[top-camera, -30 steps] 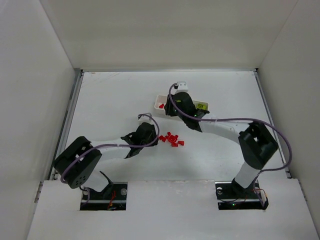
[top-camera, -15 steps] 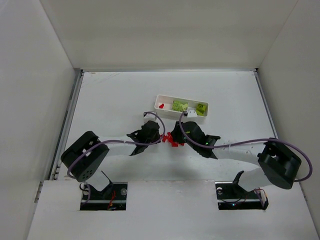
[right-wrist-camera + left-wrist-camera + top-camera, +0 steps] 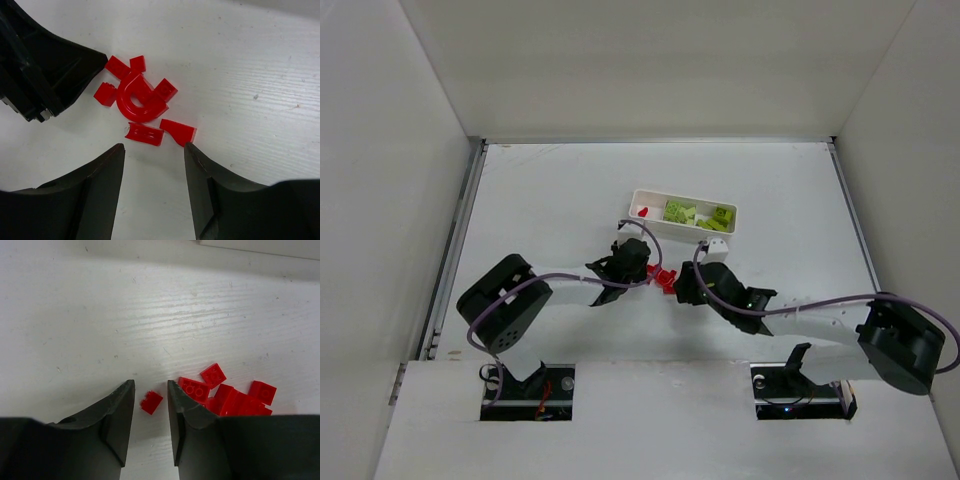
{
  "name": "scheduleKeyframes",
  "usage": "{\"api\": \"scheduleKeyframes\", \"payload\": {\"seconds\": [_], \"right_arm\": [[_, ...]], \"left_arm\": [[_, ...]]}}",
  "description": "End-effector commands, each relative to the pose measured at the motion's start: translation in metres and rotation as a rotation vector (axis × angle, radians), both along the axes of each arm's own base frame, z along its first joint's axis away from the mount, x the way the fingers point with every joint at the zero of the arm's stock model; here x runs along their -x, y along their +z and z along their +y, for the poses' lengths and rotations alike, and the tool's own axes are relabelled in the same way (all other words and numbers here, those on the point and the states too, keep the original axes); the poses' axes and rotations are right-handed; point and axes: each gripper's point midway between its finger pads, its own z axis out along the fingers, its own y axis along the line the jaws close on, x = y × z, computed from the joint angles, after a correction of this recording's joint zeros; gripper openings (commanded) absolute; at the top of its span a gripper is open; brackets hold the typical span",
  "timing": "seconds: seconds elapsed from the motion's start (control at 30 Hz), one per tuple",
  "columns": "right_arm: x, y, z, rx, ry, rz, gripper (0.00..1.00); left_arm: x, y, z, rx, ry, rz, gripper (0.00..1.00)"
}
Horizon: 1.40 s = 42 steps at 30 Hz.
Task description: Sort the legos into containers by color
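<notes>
A pile of small red legos (image 3: 665, 280) lies on the table between my two grippers, seen close in the right wrist view (image 3: 140, 100). My left gripper (image 3: 151, 390) is open, its fingers either side of one small red lego (image 3: 151, 402), not touching it; more red legos (image 3: 227, 392) lie just right of it. My right gripper (image 3: 152, 150) is open and empty, just short of two red pieces (image 3: 160, 132). The white tray (image 3: 681, 226) holds one red lego (image 3: 643, 211) in its left compartment and yellow-green legos (image 3: 680, 212) in the middle and right ones (image 3: 720, 217).
White walls enclose the table on three sides. The left gripper's black body (image 3: 40, 70) shows at the upper left of the right wrist view, close to the pile. The tray's edge (image 3: 260, 246) shows at the top of the left wrist view.
The right arm has swung from over the tray down to the pile. The left gripper has edged right at the pile's left side. Tray contents now show.
</notes>
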Motion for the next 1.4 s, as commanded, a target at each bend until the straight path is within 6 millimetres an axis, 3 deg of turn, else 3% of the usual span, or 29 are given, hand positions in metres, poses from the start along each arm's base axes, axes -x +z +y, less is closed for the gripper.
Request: {"api": "scheduleKeyframes", "payload": {"seconds": [0.0,0.2,0.37,0.6,1.13,1.37], "right_arm": [[0.001,0.004,-0.003,-0.028,-0.027,-0.011,0.57],[0.004,0.002,-0.007,-0.033,-0.031,-0.003,0.57],[0.006,-0.007,-0.01,-0.02,-0.025,0.017,0.59],[0.003,-0.016,-0.003,0.012,-0.009,0.038,0.61],[-0.016,-0.024,-0.008,0.086,-0.088,0.023,0.6],[-0.024,-0.03,-0.005,0.141,-0.09,0.012,0.6]], "left_arm": [[0.011,-0.026,0.015,-0.106,-0.015,0.077,0.28],[0.02,-0.031,0.022,-0.142,-0.019,0.105,0.21],[0.028,-0.032,0.026,-0.146,-0.025,0.12,0.29],[0.038,-0.035,0.024,-0.15,-0.057,0.146,0.29],[0.042,-0.039,0.024,-0.191,-0.097,0.157,0.19],[0.042,-0.034,0.022,-0.19,-0.1,0.153,0.3]]}}
